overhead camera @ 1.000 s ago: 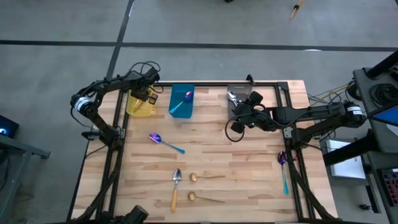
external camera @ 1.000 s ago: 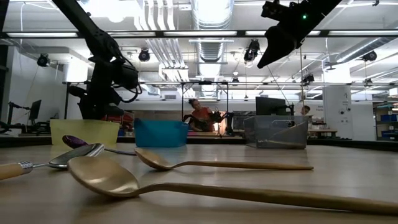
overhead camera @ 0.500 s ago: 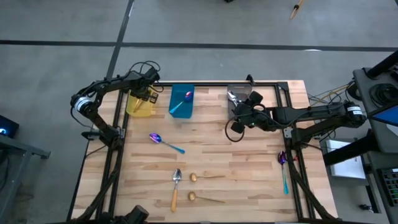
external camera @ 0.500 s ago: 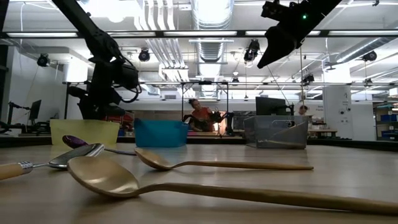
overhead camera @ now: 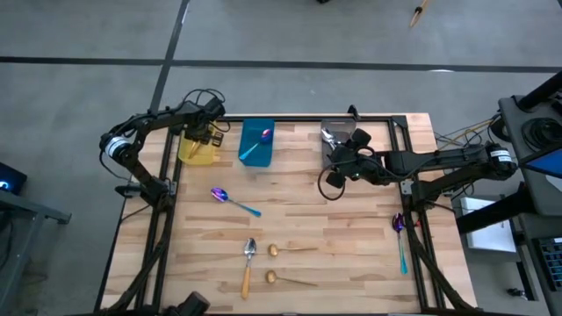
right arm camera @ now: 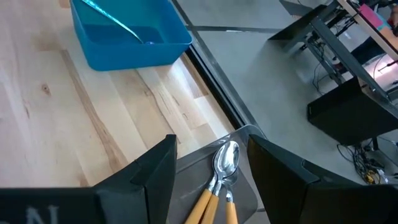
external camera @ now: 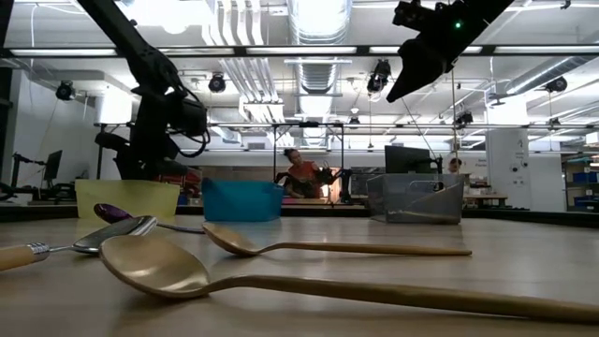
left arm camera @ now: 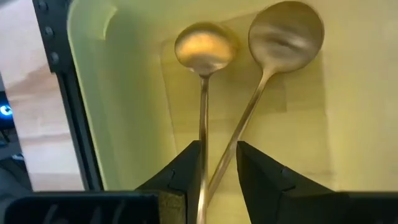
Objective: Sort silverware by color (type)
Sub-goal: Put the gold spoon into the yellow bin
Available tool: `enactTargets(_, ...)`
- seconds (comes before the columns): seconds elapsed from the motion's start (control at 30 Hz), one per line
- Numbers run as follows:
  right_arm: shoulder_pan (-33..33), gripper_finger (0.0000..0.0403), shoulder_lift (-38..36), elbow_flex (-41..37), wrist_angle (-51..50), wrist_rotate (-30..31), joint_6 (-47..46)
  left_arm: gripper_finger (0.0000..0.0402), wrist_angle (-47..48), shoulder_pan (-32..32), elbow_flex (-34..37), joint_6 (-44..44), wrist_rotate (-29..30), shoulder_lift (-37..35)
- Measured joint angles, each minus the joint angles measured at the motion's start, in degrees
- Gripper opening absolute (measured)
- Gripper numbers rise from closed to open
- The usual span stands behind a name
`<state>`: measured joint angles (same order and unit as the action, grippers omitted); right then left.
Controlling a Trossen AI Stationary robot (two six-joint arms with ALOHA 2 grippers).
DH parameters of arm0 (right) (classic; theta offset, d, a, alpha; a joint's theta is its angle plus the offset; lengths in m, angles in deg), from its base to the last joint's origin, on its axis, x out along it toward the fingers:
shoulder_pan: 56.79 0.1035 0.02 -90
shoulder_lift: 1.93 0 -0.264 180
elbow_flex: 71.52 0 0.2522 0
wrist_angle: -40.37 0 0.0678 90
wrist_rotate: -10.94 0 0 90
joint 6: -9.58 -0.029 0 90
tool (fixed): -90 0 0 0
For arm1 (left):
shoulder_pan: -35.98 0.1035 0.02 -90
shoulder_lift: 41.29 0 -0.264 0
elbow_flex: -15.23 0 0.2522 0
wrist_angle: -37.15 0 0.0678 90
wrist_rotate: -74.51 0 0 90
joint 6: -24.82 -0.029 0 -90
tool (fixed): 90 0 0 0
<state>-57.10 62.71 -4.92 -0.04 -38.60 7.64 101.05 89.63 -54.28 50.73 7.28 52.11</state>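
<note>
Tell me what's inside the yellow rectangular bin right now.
The yellow rectangular bin holds two thin all-gold spoons, handles crossing between the left gripper fingers. The handle ends are hidden by the gripper, and part of the bin lies beyond the wrist view.

Wood table: spoons, 3 bins

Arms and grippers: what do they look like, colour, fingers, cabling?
Both arms are dark, slim and jointed. The left arm has a white band near its base and black cables looping by the wrist. The right arm carries a similar cable loop by its gripper. Left gripper and right gripper each end in two flat, dark, wedge-shaped fingers.
</note>
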Motion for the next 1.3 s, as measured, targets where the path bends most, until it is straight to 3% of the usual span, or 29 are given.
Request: enactTargets(1.3, 0.0, 0.0187, 0.0, 0.0, 0.7, 0.0, 0.5, 0.0080, -8.7, -1.7, 5.4, 7.4, 7.3, 0.0)
